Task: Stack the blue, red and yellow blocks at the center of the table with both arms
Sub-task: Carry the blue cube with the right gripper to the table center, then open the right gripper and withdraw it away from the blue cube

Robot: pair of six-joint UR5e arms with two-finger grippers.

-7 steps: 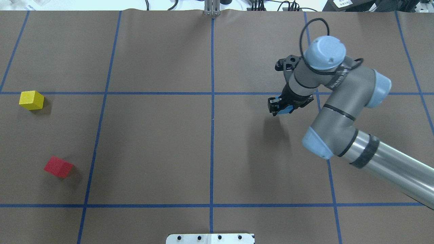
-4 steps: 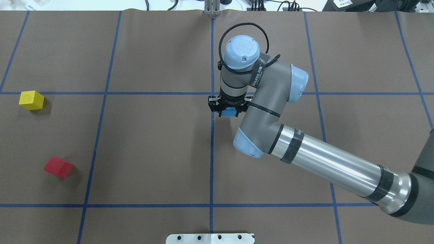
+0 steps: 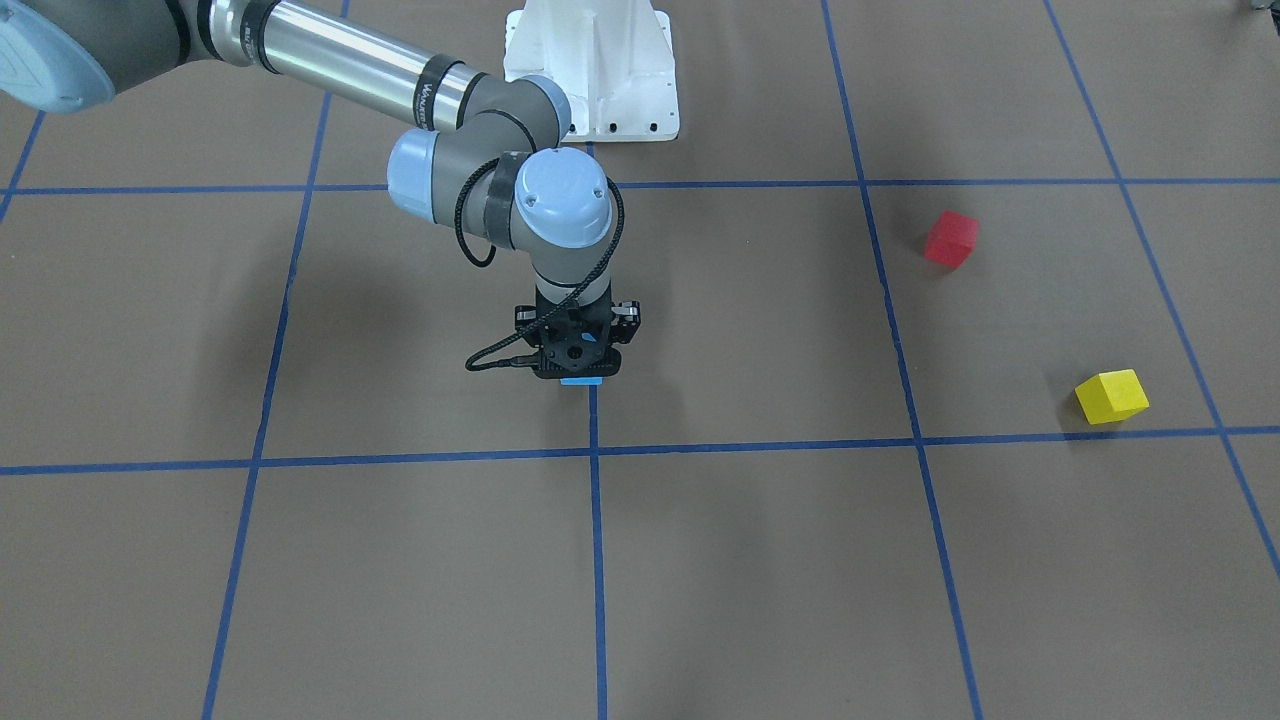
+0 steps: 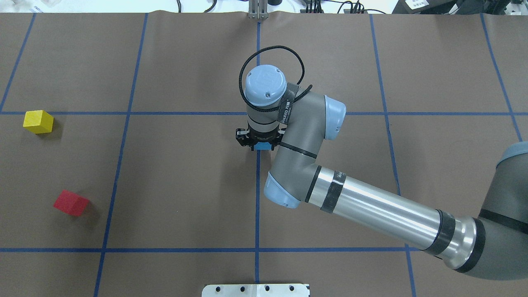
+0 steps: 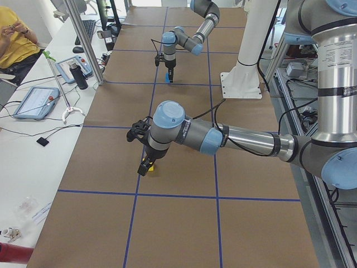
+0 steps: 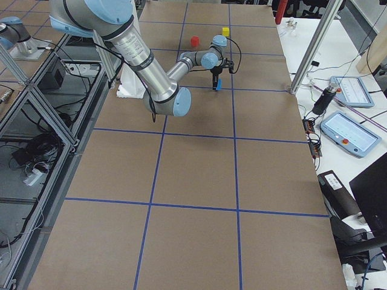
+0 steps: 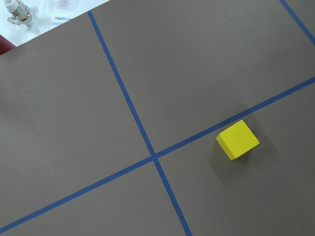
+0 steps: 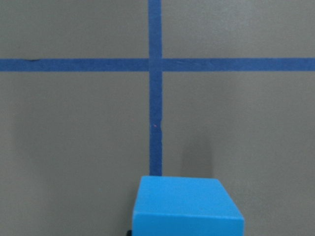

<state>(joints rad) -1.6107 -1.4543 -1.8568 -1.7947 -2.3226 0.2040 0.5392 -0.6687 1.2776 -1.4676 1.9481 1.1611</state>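
Observation:
My right gripper (image 4: 260,145) is shut on the light blue block (image 4: 261,146), low over the centre tape line of the table (image 4: 185,185). The block fills the bottom of the right wrist view (image 8: 187,206), just short of a tape crossing; I cannot tell whether it touches the table. The yellow block (image 4: 38,121) and the red block (image 4: 71,203) lie apart at the far left. The yellow block (image 7: 237,140) shows from above in the left wrist view. My left gripper (image 5: 146,166) shows only in the exterior left view, by something yellow; I cannot tell its state.
The white pedestal base (image 3: 590,70) stands at the robot's edge of the table. A side bench with tablets (image 5: 36,100), a pole (image 5: 83,39) and a seated person (image 5: 14,33) runs along the far edge.
My right arm has swung left from the table's right half to the centre line, with the blue block still in its gripper. The red and yellow blocks have not moved.

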